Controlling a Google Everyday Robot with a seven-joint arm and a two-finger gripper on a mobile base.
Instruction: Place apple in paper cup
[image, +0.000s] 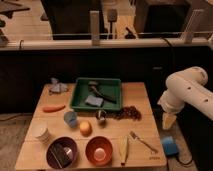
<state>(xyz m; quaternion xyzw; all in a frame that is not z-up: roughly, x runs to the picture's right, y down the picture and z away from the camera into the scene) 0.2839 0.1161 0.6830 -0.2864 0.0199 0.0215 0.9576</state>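
The apple (85, 128), small, round and orange-yellow, lies on the wooden table (145, 152) near its middle front. The paper cup (41, 133), short and cream with ribbed sides, stands upright at the table's left side, to the left of the apple. My gripper (169, 121) hangs at the end of the white arm (187, 90), just past the table's right edge, far to the right of the apple and cup. It holds nothing that I can see.
A light-blue cup (71, 118) stands just left of and behind the apple. A purple bowl (62, 152) and an orange bowl (98, 150) sit at the front. A carrot (53, 108), a green tray (97, 93), dark grapes (129, 113), a fork (141, 140) and a yellow object (124, 148) are also on the table.
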